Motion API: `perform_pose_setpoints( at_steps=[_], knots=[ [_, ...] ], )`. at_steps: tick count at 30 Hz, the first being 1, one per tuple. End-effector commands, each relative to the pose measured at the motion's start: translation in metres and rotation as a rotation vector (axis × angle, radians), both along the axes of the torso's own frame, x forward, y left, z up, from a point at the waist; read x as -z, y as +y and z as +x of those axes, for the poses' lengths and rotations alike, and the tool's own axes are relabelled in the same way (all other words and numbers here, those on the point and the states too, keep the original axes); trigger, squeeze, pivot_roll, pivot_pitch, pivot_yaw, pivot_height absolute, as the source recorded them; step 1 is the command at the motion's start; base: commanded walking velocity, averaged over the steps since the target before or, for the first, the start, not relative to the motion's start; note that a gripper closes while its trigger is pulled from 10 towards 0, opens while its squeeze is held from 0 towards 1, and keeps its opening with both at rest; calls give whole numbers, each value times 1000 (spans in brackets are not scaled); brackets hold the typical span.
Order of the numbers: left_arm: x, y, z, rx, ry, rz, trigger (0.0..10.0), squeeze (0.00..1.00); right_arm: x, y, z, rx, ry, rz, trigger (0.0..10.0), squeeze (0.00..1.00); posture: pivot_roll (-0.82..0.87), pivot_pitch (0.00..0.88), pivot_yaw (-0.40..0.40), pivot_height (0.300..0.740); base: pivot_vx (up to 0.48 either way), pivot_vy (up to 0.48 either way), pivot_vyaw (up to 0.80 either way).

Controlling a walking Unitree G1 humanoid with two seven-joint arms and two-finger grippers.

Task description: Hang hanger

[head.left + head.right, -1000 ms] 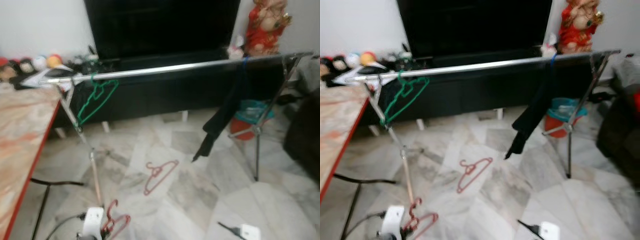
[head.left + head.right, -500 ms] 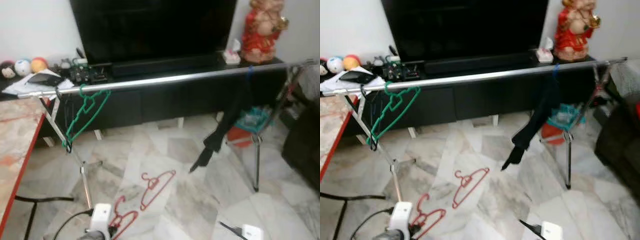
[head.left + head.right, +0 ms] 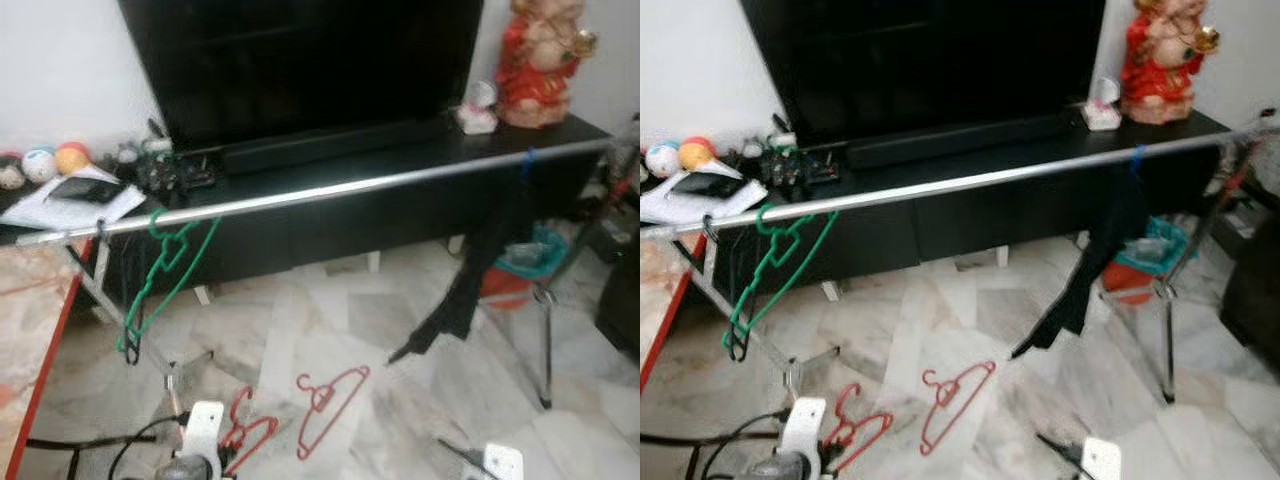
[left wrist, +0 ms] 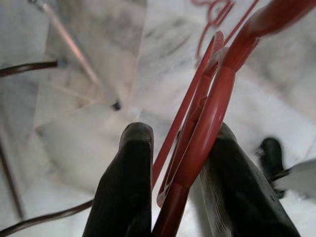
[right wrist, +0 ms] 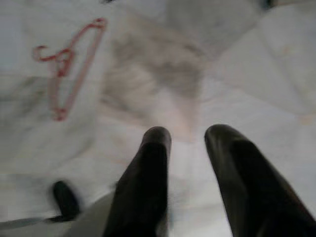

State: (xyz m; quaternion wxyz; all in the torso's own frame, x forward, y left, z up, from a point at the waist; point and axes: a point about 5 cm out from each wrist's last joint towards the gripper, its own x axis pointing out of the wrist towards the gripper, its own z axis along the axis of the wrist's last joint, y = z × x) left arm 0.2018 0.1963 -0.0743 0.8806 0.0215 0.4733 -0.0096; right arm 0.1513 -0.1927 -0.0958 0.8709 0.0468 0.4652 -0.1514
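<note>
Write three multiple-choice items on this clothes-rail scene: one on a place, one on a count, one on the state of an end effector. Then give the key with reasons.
1. Where does the green hanger hang?
A. near the rail's left end
B. at the rail's middle
C. near the rail's right end

2. How many red hangers can be seen in all, counting the one held?
A. one
B. two
C. four

3. What is the state of the left end effector?
A. open and empty
B. shut on a red hanger
C. shut on a dark cloth

Key:
1 A: the green hanger hooks over the metal rail close to its left stand, far from the dark garment at the right.
2 B: one red hanger on the floor lies on the tiles; the held red hanger is the second.
3 B: the wrist view shows both black fingers closed against the held red hanger.
</note>
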Motion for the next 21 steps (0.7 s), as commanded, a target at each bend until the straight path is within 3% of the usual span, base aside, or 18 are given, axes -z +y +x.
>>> perform_pose_setpoints(
  at_steps=[1, 9, 21],
  knots=[
    [-2, -7, 5, 48, -12, 2, 10000, 0, 3, -9, -10, 9, 35, -21, 10000, 0, -225, 0, 64, 740, 341, 0, 0],
    [2, -8, -2, 61, 2, 7, 10000, 0, 2, -11, -10, 8, 34, -27, 10000, 0, -225, 0, 59, 740, 327, 0, 0],
    [1, -1, -2, 26, -15, 28, 10000, 0, 4, -6, -12, 2, 36, -16, 10000, 0, -229, 0, 85, 740, 0, 0, 0]
  ],
)
